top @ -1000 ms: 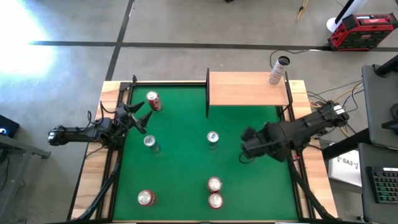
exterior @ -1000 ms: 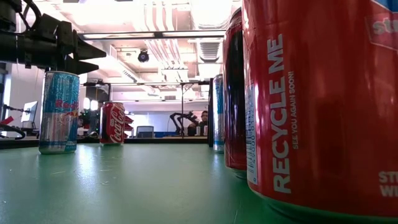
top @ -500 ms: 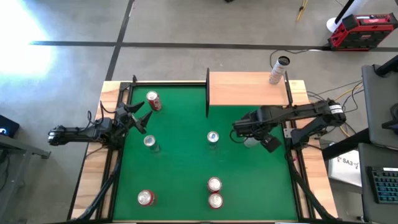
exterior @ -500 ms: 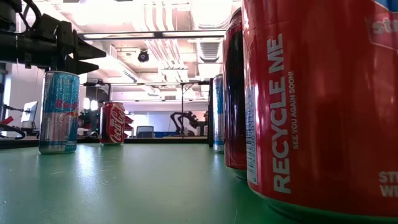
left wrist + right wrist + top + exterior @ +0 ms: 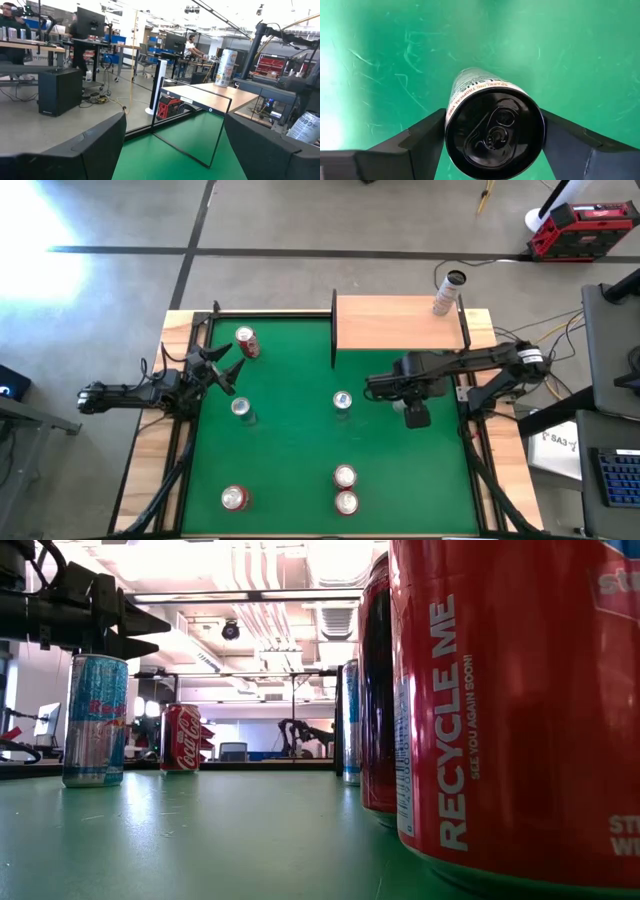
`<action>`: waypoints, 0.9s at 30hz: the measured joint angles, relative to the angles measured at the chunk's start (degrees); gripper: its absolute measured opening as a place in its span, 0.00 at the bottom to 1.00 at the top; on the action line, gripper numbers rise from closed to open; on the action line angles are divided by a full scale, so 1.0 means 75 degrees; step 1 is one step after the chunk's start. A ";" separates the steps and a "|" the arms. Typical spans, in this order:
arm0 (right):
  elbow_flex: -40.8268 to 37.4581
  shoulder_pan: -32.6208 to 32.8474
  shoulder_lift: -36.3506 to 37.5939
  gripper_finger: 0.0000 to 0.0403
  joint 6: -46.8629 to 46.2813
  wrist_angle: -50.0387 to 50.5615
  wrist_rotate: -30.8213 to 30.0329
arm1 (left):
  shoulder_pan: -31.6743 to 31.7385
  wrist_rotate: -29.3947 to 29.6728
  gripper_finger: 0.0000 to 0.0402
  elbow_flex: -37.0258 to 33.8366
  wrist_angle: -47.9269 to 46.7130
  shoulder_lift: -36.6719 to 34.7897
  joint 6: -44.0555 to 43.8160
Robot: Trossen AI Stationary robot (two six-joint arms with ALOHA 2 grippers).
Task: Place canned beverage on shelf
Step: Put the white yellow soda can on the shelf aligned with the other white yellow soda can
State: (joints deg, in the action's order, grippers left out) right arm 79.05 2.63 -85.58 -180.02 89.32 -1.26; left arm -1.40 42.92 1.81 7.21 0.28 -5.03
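**Bench** (image 5: 290, 442): green felt surface with a narrow wooden border, filling the lower centre of the high view.

**Shelf** (image 5: 390, 325): light-wood board with thin black posts, at the upper right edge of the felt. A tall slim can (image 5: 447, 293) stands upright on its upper right corner.

**Right tool** (image 5: 372, 386): reaches in from the right edge to just right of frame centre, below the shelf. The right wrist view looks steeply down on a dark-topped can (image 5: 492, 134) close ahead of it, with green felt beneath. Whether the tool grips this can cannot be told.

**Left tool** (image 5: 230, 361): at the left edge of the felt, wide open and empty. It lies between the Coca-Cola can and the Red Bull can, touching neither.

**Cans on the felt**, all upright:
- A silver-topped can (image 5: 342, 401) stands near frame centre, just left of the right tool. It is not the can in the right wrist view.
- The Coca-Cola can (image 5: 246, 340) stands at upper left.
- The Red Bull can (image 5: 240, 408) stands below it.
- A lone red can (image 5: 235, 498) stands at lower left.
- Two red cans (image 5: 346, 488) stand almost touching at lower centre.
- In the low view, a red can reading "RECYCLE ME" (image 5: 500, 710) fills the right half.
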 joint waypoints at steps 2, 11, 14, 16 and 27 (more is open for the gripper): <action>0.0000 -0.0119 -0.0057 0.70 0.0000 -0.0003 0.0039 | -0.0001 0.0000 0.81 -0.0001 0.0005 -0.0001 0.0002; -0.0038 -0.0432 -0.0175 0.70 0.0213 0.0023 0.0022 | -0.0001 0.0000 0.81 0.0001 -0.0001 0.0002 0.0002; -0.0071 -0.0461 -0.0175 0.70 0.0408 0.0009 0.0020 | 0.0000 0.0000 0.81 0.0000 -0.0001 0.0001 -0.0001; -0.0111 -0.0472 -0.0175 0.70 0.0490 -0.0009 0.0028 | 0.0001 0.0002 0.81 -0.0001 -0.0001 0.0001 0.0000; -0.0488 -0.0562 -0.0157 0.70 0.0969 0.0034 -0.0184 | -0.0001 0.0001 0.81 -0.0001 -0.0001 0.0000 0.0000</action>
State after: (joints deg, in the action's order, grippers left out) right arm 75.39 -1.58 -86.76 -172.76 89.57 -2.63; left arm -1.41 42.93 1.80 7.20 0.28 -5.03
